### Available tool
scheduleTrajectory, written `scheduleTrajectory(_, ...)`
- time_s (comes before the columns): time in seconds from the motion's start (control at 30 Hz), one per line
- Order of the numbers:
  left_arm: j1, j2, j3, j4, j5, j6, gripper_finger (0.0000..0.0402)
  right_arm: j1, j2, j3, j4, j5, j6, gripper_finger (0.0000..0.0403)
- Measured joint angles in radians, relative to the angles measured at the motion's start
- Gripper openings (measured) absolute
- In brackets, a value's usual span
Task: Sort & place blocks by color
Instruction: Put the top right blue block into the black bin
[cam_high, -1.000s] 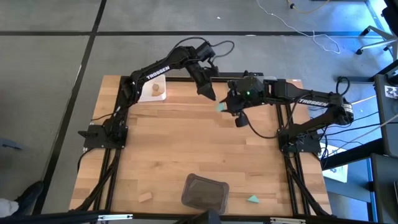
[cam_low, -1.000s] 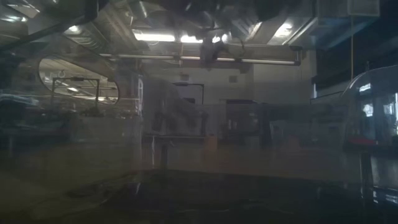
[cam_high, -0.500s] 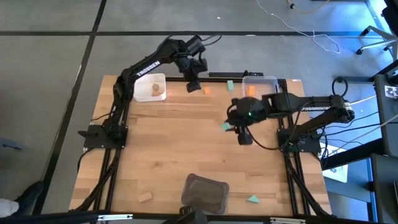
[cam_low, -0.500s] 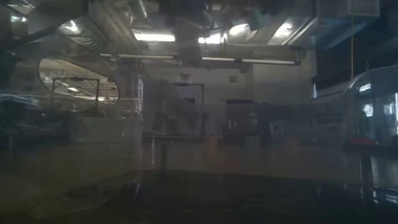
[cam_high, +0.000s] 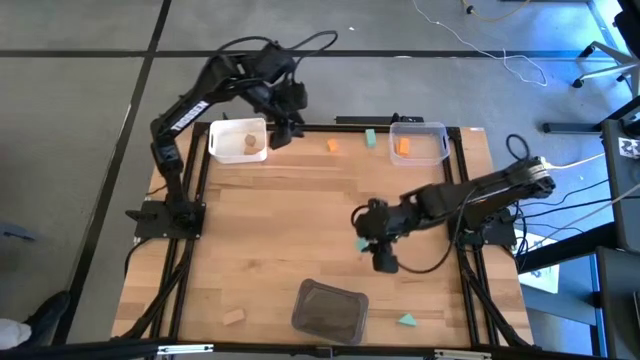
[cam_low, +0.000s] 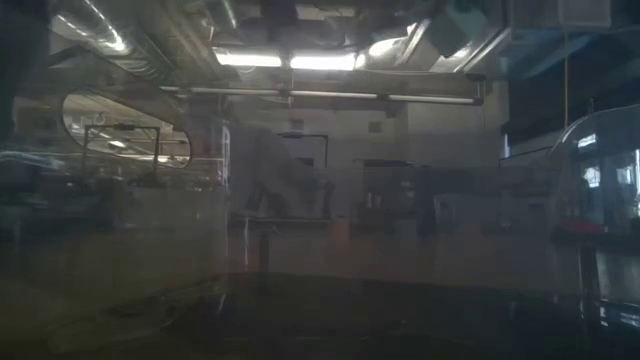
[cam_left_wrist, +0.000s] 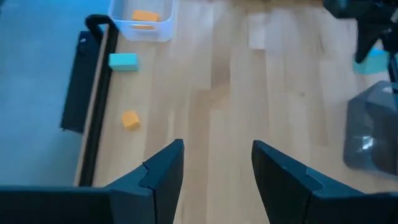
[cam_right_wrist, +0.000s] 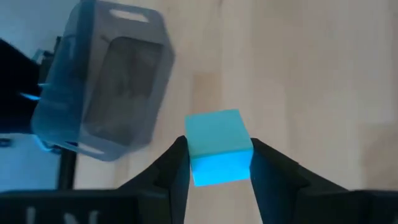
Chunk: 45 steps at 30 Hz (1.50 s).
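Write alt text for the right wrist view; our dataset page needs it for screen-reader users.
A teal block is clamped between the right gripper's two dark fingers, above a pale wooden table. Beyond it on the table sits an empty dark grey tray.

The right tool (cam_high: 366, 243) carries its teal block (cam_right_wrist: 218, 146) away from the far edge of the surface (cam_high: 300, 220) — a second ago it was beside the clear tray (cam_high: 419, 141), and now it hangs over the middle, nearer the dark grey tray (cam_high: 329, 310). The left tool (cam_high: 282, 133) swings the other way — from the middle of the far edge out toward the white tray (cam_high: 238, 141), now just beside it. With both arms gone from there, an orange block (cam_high: 333, 146) and a teal piece (cam_high: 370, 138) show near the clear tray.
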Motion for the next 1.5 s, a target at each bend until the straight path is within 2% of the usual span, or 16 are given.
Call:
scheduleTrajectory(0.17,-0.011,-0.032,0.000,-0.040,-0.034,0.000,0.0180,0.053,0.078,0.000,0.125,-0.065,0.086,0.0135)
scheduleTrajectory(0.27,-0.011,-0.041,0.000,-0.067,-0.034,0.000,0.0180,0.083,0.130,0.000,0.149,-0.070,0.153,0.0135)
scheduleTrajectory(0.43,-0.011,-0.041,0.000,-0.069,-0.039,0.003,0.0180,0.120,0.232,0.000,0.205,-0.149,0.247,0.0135)
scheduleTrajectory(0.57,-0.011,-0.041,0.000,-0.066,-0.038,0.023,0.0180,0.141,0.290,0.000,0.322,-0.200,0.257,0.0135)
scheduleTrajectory(0.67,-0.011,-0.041,0.000,-0.064,-0.039,0.024,0.0180,0.148,0.313,0.000,0.387,-0.204,0.258,0.0135)
scheduleTrajectory(1.13,-0.011,-0.041,0.000,-0.062,-0.038,0.018,0.0180,0.146,0.362,0.000,0.409,-0.202,0.198,0.0136)
scheduleTrajectory(1.5,-0.011,-0.040,0.000,-0.062,-0.037,0.015,0.0180,0.146,0.362,0.000,0.423,-0.153,0.232,0.0174)
